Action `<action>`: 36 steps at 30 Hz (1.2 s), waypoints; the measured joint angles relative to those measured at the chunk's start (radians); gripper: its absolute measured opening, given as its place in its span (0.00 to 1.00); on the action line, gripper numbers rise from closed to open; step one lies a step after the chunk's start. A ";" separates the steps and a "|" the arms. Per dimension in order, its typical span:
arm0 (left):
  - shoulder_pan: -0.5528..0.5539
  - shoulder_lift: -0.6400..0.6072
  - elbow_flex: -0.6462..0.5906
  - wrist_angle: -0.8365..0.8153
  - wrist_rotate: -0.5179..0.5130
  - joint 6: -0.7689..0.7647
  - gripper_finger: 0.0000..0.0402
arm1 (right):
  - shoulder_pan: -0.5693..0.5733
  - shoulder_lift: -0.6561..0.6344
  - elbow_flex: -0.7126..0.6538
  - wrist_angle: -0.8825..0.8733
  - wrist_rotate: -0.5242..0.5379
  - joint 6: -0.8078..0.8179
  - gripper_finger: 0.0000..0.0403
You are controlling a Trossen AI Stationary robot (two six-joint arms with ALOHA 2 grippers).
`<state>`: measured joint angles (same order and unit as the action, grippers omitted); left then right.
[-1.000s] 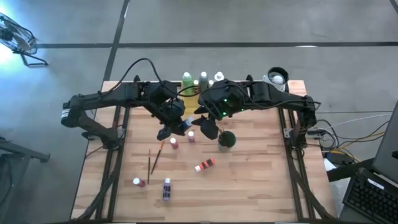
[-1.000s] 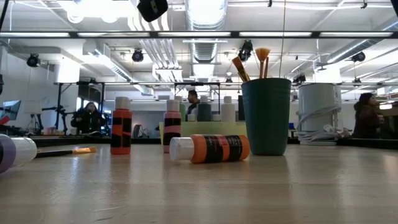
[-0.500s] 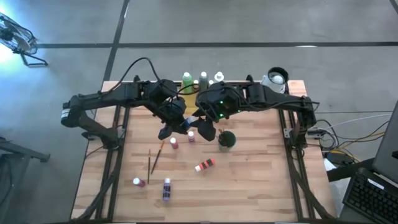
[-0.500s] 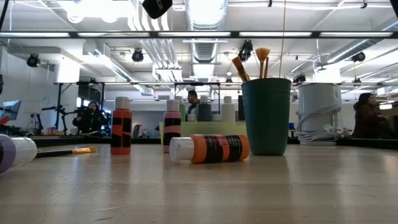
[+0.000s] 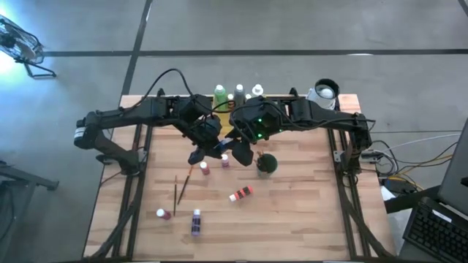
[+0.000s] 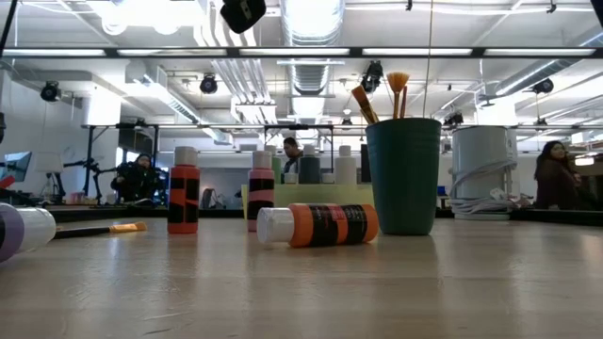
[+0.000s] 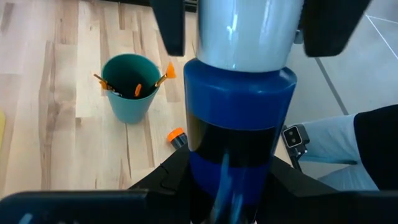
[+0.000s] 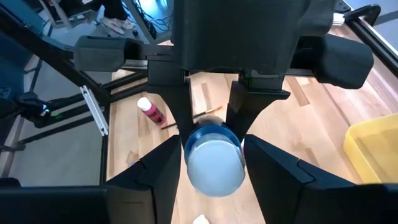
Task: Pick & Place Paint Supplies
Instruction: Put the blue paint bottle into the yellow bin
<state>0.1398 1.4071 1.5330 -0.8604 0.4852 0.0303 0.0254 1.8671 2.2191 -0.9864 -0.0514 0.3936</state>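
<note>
Above the middle of the table [image 5: 307, 212], the left end effector [image 5: 212, 146] holds a blue paint bottle [image 7: 239, 118] by its body, white cap pointing toward the right end effector [image 5: 232, 145], which meets it from the other side; in the right wrist view its fingers [image 8: 152, 174] flank the bottle's white cap [image 8: 213, 163], close on both sides, though whether they press it cannot be told. Just below the two end effectors stand two small red bottles [image 5: 215, 164]; to their right is the dark green cup [image 5: 267, 164] with brushes in it. Farther toward the near edge lie an orange bottle [image 5: 240, 193], two wooden paintbrushes [image 5: 181, 184] and a pink and a purple bottle [image 5: 196, 222]
</note>
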 joint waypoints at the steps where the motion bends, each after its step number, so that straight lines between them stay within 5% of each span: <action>1: 0.000 0.000 0.000 0.000 0.000 0.000 0.30 | 0.000 0.000 -0.001 0.000 -0.001 0.000 0.41; 13: 0.000 0.000 0.000 0.000 0.002 0.000 0.30 | 0.000 0.000 -0.004 -0.003 -0.008 0.000 0.33; 25: 0.000 0.000 0.000 -0.003 0.011 0.000 0.30 | 0.000 0.000 -0.020 -0.002 -0.029 0.000 0.39; 36: 0.000 0.000 0.000 -0.003 0.015 -0.002 0.30 | 0.000 0.000 -0.020 -0.001 -0.025 -0.004 0.28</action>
<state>0.1394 1.4067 1.5330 -0.8635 0.4999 0.0280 0.0255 1.8671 2.1990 -0.9871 -0.0761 0.3897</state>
